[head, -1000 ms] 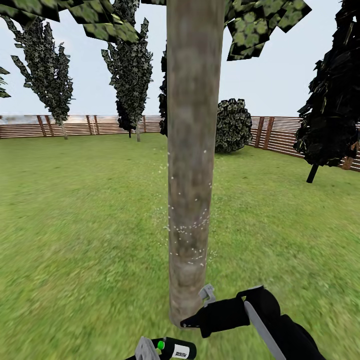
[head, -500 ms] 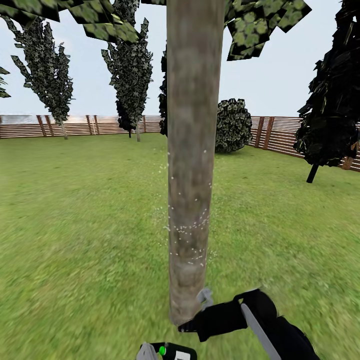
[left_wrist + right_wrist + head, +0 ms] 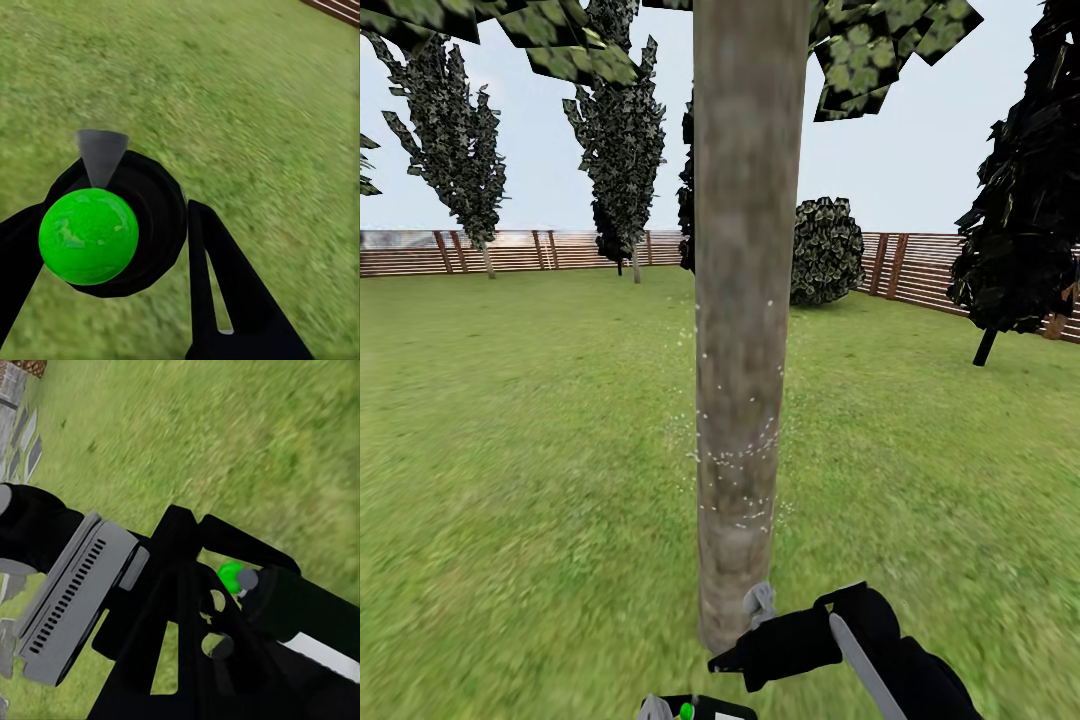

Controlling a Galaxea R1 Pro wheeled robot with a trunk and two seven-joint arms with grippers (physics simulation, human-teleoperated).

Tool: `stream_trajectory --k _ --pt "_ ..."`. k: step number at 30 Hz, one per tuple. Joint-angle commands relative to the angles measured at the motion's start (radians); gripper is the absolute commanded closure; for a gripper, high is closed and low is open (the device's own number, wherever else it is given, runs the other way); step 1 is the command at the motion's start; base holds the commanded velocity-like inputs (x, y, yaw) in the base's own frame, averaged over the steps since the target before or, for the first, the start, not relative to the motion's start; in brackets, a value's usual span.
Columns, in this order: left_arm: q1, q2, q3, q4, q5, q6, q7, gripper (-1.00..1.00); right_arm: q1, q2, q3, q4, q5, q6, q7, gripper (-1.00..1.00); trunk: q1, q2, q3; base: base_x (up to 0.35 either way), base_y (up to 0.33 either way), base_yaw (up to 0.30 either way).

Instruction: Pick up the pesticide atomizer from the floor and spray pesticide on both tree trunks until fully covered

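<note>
1. Right pincer point(image 3: 732, 662) low by the base of the tree trunk point(image 3: 745, 300); whether it's spread or clamped, can't tell.
2. Left pincer point(image 3: 112, 247) pinching the pesticide atomizer point(image 3: 112, 225), over the grass point(image 3: 510, 450).
3. White pesticide point(image 3: 735, 470) specks on mid-trunk.

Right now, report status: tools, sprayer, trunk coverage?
Left tool shut on pesticide atomizer. Right tool by tree trunk base, grip unclear. Mid-height pesticide specks, upper part bare.

The thick grey-brown tree trunk point(image 3: 745, 300) runs off the head view's top edge; the black right gripper point(image 3: 735, 660) hides part of its base.
</note>
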Motion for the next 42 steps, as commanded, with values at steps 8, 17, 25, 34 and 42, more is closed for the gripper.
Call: stream_trajectory --k 8,17,25,34,42 --pt "-0.001 0.002 -0.004 -0.001 0.009 -0.004 0.001 1.00 -0.001 0.019 0.007 0.036 0.008 0.003 -0.004 1.00 0.000 -0.001 -0.001 0.000 0.000 0.000" --pt "0.002 0.003 -0.004 -0.018 0.009 -0.004 0.005 1.00 -0.001 0.024 0.028 0.049 0.009 0.003 -0.006 1.00 0.000 -0.001 -0.001 0.000 0.000 0.000" --pt "0.003 0.002 -0.004 -0.018 0.009 -0.003 0.006 1.00 -0.001 0.024 0.029 0.048 0.009 0.003 -0.006 1.00 0.000 -0.001 -0.001 0.000 0.000 0.000" --pt "0.003 0.002 -0.004 -0.027 0.009 -0.003 0.006 1.00 0.000 0.025 0.029 0.049 0.009 0.003 -0.006 1.00 0.000 -0.001 -0.001 0.000 0.000 0.000" --pt "0.003 0.002 -0.004 -0.041 0.009 -0.002 0.005 1.00 -0.001 0.032 0.030 0.050 0.009 0.003 -0.035 1.00 0.000 -0.001 -0.001 0.000 0.000 0.000"
